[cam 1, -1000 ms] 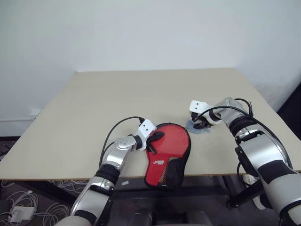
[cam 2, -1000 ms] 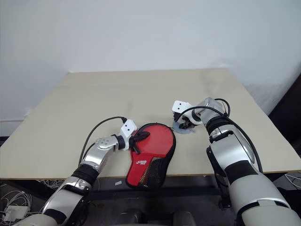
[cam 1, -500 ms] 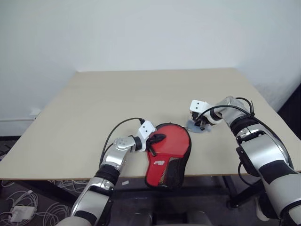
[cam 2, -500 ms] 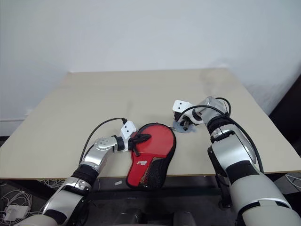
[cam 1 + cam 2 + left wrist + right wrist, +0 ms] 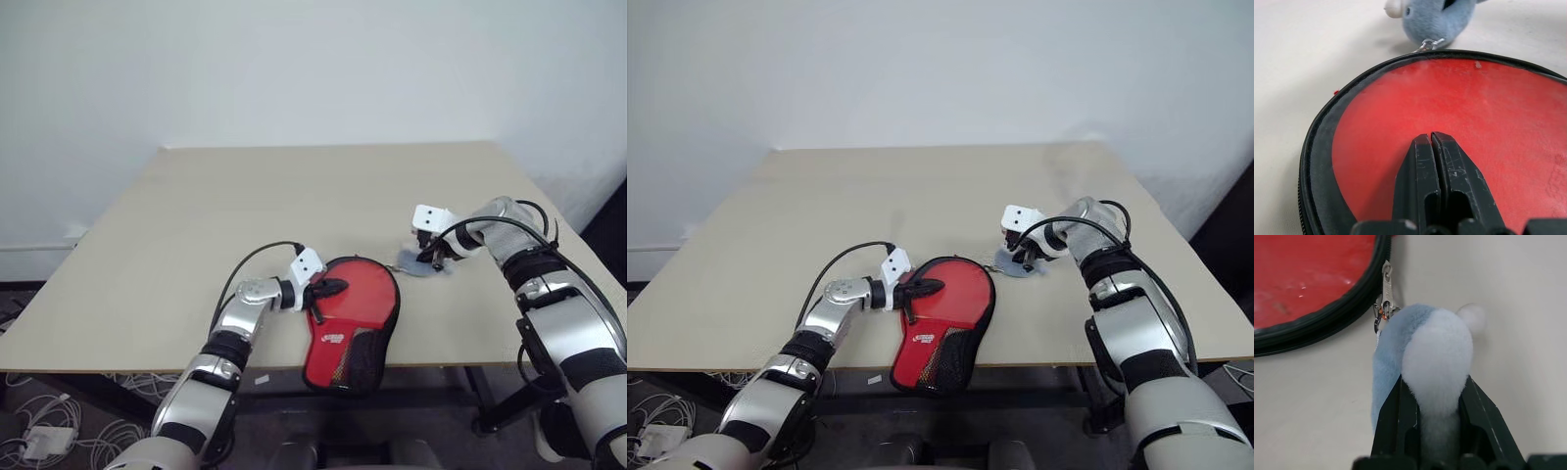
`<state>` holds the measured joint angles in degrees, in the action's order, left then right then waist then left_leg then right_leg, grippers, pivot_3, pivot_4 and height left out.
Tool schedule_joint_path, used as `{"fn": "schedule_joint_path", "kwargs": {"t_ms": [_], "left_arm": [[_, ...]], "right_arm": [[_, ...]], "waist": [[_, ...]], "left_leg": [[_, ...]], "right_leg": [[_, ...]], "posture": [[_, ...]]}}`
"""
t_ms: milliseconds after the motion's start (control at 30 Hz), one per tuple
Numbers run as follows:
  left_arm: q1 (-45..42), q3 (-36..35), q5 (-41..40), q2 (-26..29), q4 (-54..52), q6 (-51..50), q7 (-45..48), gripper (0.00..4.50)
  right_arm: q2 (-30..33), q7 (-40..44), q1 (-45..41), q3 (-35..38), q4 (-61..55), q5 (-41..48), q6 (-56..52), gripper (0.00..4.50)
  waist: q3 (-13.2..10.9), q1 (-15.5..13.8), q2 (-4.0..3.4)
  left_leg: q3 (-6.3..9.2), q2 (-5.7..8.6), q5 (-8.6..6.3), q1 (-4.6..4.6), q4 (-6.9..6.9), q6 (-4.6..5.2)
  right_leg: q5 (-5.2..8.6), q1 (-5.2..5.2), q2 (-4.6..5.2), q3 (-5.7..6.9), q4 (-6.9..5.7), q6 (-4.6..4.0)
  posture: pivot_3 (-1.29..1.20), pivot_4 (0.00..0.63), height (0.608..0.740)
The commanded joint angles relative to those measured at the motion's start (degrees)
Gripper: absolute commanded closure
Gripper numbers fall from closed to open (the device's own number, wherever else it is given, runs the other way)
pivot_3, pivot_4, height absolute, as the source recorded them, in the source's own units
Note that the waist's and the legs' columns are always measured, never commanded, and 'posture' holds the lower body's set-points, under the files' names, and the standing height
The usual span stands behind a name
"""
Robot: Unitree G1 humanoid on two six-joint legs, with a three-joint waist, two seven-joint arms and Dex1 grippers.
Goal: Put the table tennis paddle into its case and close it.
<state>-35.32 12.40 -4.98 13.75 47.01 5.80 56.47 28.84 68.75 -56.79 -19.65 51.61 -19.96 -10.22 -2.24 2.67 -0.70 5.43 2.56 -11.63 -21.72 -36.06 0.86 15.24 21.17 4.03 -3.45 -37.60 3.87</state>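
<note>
Right wrist view: right hand point(image 5: 1435, 396) pinches the plush zip charm point(image 5: 1422, 350); left hand point(image 5: 1431, 147), closed, pins the case point(image 5: 348, 318) at lower centre (paddle unseen). Pull along the edging, keeping the case pinned.

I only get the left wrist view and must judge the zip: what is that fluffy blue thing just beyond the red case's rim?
Observer: A blue-and-white plush charm, clipped to the metal zip pull of the red soft paddle-shaped case. The right end effector is shut on it.
Operator: Where does the case lie on the table?
Observer: At the near edge of the beige table, with its black mesh handle end overhanging that edge.
</note>
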Motion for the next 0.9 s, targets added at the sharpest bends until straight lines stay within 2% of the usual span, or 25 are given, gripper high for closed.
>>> {"fn": "schedule_joint_path", "kwargs": {"t_ms": [33,267,633,900], "left_arm": [[1.4,2.4,3.7,-0.2,5.1,-1.1,1.0,4.50],[0.0,2.5,4.1,-0.9,6.4,-0.1,2.2,4.50],[-1.7,2.1,5.1,-1.4,8.0,0.6,3.4,4.50],[-2.8,1.8,5.2,-1.8,8.9,1.3,3.9,4.50]], "right_arm": [[3.1,2.0,2.3,1.4,-10.1,1.8,-3.8,4.09],[9.2,4.8,10.0,2.8,-25.5,4.8,-10.2,4.09],[19.2,9.1,17.4,3.7,-39.7,10.1,-13.7,4.09],[26.8,16.1,24.8,6.0,-53.1,19.0,-14.4,4.09]], "waist": [[0.0,0.0,0.00],[0.0,-0.2,0.05],[-0.1,-1.5,0.13],[-0.1,-2.2,0.17]], "left_leg": [[-0.01,0.00,0.00,-0.01,0.00,0.00],[0.02,0.02,-0.12,-0.08,-0.02,-0.20],[0.01,-0.02,-0.12,-0.30,-0.03,-0.17],[0.15,-0.06,-0.14,-0.64,-0.07,-0.13]], "right_leg": [[0.00,0.00,0.01,0.00,0.00,0.01],[0.04,0.00,0.06,0.10,0.06,0.06],[0.06,0.13,0.06,0.19,0.23,0.09],[0.04,0.18,0.07,0.46,0.55,0.11]], "posture": [[0.00,0.000,0.734],[0.00,0.000,0.734],[0.00,0.000,0.734],[0.00,0.000,0.734]]}}
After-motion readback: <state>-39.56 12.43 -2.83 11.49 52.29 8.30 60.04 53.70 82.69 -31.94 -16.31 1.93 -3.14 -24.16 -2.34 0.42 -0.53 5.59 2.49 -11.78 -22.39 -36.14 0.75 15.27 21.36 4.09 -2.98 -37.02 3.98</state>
